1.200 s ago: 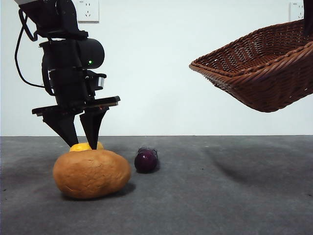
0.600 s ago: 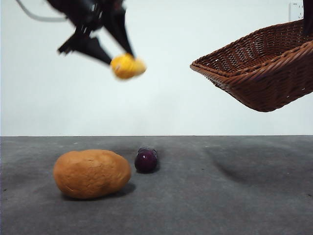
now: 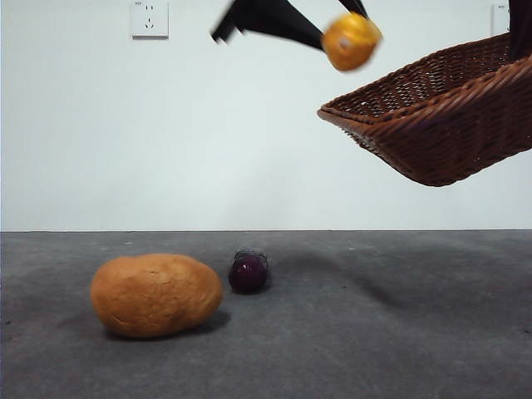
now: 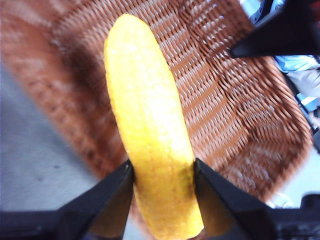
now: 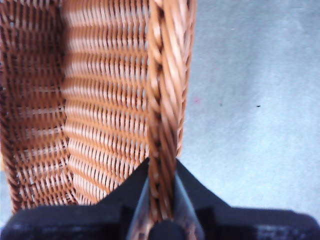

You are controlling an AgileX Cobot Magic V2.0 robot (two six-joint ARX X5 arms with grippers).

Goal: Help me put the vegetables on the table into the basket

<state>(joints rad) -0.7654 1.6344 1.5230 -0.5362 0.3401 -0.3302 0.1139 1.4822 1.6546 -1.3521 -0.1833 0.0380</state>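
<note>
My left gripper (image 3: 337,33) is shut on the yellow-orange vegetable (image 3: 351,41), high in the air just beside the basket's near rim; in the left wrist view the yellow piece (image 4: 150,130) sits clamped in the left gripper (image 4: 162,187) with wicker behind it. The brown wicker basket (image 3: 440,116) hangs tilted at the upper right, held by its braided rim (image 5: 162,100) in my right gripper (image 5: 161,200). On the dark grey table (image 3: 374,332) lie the large potato (image 3: 155,294) and, just to its right, the small purple eggplant piece (image 3: 248,271).
A white wall with a power socket (image 3: 149,18) stands behind the table. The basket's shadow falls on the table at the right.
My left gripper has lifted the yellow piece from behind the potato and carried it up and right to the basket's rim. The basket, potato and eggplant stay put.
</note>
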